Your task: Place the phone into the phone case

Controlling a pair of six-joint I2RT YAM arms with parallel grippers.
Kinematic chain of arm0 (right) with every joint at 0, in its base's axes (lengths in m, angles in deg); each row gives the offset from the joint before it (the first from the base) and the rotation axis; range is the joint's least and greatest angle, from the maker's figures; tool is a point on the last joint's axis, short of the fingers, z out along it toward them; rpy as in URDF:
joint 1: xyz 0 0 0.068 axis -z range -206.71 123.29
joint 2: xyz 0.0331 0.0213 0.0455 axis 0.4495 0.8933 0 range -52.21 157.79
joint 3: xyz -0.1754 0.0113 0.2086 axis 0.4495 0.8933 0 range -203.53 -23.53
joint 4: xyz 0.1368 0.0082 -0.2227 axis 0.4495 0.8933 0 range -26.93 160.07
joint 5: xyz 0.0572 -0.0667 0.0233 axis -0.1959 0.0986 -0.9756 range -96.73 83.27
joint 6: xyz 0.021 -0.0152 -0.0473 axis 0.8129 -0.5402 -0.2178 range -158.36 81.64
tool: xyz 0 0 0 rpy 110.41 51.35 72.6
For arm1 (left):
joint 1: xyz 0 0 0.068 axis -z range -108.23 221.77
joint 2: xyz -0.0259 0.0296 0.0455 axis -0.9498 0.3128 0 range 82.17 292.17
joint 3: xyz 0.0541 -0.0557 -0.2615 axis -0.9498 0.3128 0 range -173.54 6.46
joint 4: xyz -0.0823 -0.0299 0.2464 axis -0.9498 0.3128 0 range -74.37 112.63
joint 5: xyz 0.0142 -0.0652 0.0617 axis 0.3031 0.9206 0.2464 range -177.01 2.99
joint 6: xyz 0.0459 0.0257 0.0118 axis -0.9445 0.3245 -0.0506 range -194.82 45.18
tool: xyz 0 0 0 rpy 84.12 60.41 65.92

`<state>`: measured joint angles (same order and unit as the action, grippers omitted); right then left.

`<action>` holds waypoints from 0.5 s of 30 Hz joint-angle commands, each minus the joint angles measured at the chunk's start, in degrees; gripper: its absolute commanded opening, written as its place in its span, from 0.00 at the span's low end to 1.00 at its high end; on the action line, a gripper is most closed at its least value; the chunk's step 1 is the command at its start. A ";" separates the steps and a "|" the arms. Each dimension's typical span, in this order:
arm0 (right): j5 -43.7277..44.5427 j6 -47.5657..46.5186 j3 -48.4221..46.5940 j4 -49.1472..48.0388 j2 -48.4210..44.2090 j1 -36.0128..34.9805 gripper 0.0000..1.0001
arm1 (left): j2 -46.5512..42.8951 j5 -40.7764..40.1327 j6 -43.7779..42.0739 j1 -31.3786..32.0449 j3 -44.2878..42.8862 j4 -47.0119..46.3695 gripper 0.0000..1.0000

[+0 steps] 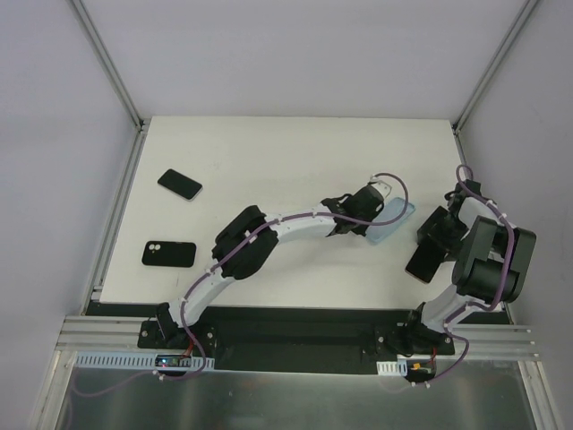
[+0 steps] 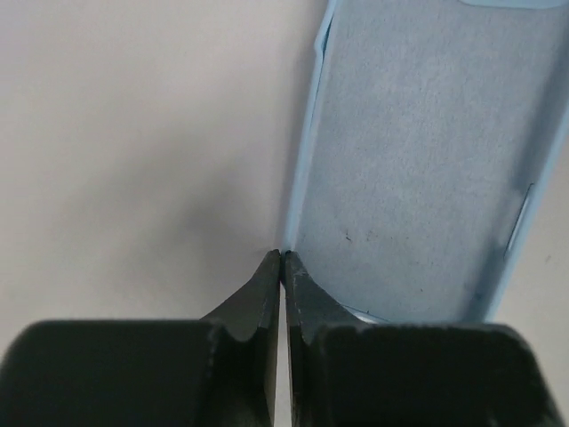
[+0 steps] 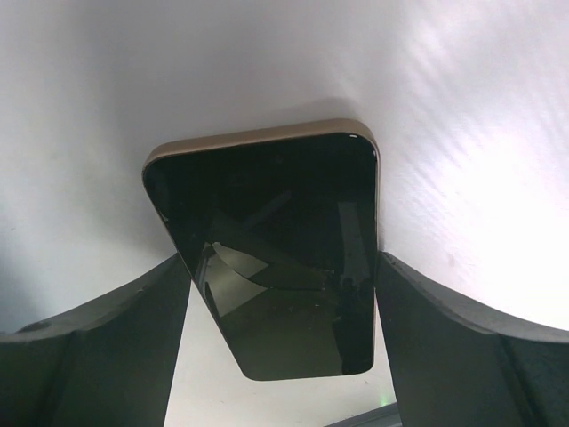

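Note:
The light blue phone case (image 1: 394, 223) lies open side up on the white table, right of centre; its grey lining (image 2: 418, 160) takes up the upper right of the left wrist view. My left gripper (image 1: 374, 215) (image 2: 282, 255) is shut, its tips pinching the case's left rim. A phone (image 3: 276, 249) with a black screen and a gold edge sits between the fingers of my right gripper (image 3: 280, 260). Both fingers press its long sides. In the top view the phone (image 1: 422, 261) hangs just right of the case, held by that gripper (image 1: 430, 244).
Two other dark phones lie on the table's left side: one (image 1: 180, 184) at the far left, one (image 1: 168, 254) with its twin camera up, nearer the front. Metal frame posts (image 1: 107, 63) border the table.

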<state>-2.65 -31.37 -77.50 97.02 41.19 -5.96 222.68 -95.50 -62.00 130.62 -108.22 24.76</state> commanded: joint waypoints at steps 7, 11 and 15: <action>-11.02 -1.44 -1.57 -2.40 2.30 -8.26 0.67 | -26.06 -7.32 10.90 -3.21 31.24 5.99 0.00; -10.23 -2.50 -1.92 -1.88 2.74 -13.62 0.65 | -33.71 -9.17 15.47 -3.48 42.30 6.52 0.00; -10.14 -3.38 -2.01 -1.44 2.40 -17.32 0.64 | -40.29 -9.98 21.44 -3.65 49.53 7.66 0.00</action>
<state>-4.25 -35.02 -78.95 96.91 42.31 -19.12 189.37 -103.06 -48.56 126.80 -64.15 30.18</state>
